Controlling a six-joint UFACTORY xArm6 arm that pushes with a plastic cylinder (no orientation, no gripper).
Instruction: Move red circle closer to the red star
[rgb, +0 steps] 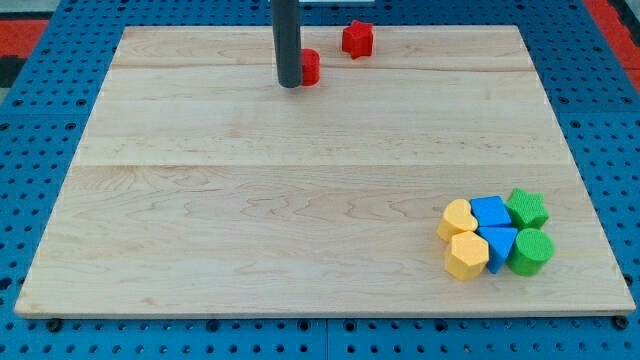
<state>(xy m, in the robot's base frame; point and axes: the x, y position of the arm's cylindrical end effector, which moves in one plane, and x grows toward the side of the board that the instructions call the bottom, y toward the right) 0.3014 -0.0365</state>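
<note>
The red circle (311, 66) lies near the view's top, left of centre, partly hidden behind my rod. My tip (290, 84) sits right against the circle's left side, touching or nearly so. The red star (357, 39) lies up and to the right of the circle, close to the board's top edge, with a small gap between them.
A cluster of blocks sits at the view's bottom right: a yellow heart (458, 218), a yellow hexagon (466, 255), a blue cube (490, 212), a blue triangle (498, 243), a green star (526, 208) and a green cylinder (530, 251). The wooden board (250, 220) lies on a blue pegboard.
</note>
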